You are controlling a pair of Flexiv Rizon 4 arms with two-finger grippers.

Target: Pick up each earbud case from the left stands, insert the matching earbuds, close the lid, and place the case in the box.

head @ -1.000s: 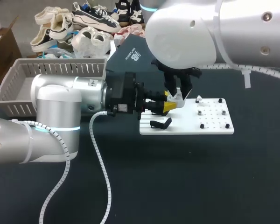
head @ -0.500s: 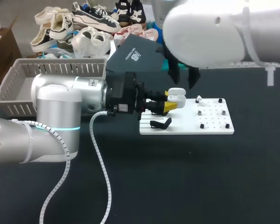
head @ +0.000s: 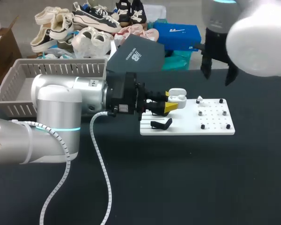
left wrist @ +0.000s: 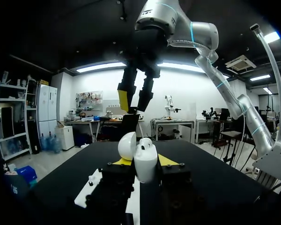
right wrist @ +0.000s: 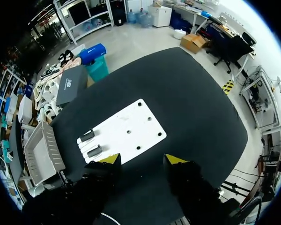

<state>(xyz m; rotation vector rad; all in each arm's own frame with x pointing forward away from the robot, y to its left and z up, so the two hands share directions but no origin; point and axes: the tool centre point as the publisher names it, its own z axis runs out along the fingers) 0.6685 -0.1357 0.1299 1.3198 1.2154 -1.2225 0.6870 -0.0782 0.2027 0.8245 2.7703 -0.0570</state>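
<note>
Far left in the head view, a grey slatted box [head: 18, 89] at the table's [head: 145, 187] edge, its floor partly in view. Next to it, the left arm [head: 61, 108], stretched level across the table toward the middle. At its end, the left gripper [head: 170, 107], clamped from both sides on a white earbud case [head: 178, 99]. Small, glossy and rounded, held upright over the rear left corner of the white board [head: 215, 129]; not touching the board. Lid [left wrist: 127, 145] flipped open and tilted off to one side; seen from the left wrist, something white and rounded seated in the open top. Lower body of the case largely in view between the yellow-tipped fingers. In front of the case, on the board, a black stand [head: 161, 124], bare. Just right of the case, a small white piece [head: 200, 100] upright on the board, then black pegs [head: 203, 126] dotted toward the right end. Farther right and higher, the right gripper [head: 218, 75], well apart from case and board, fingers spread wide and empty. From the right wrist, looks down on the board from high above.
</note>
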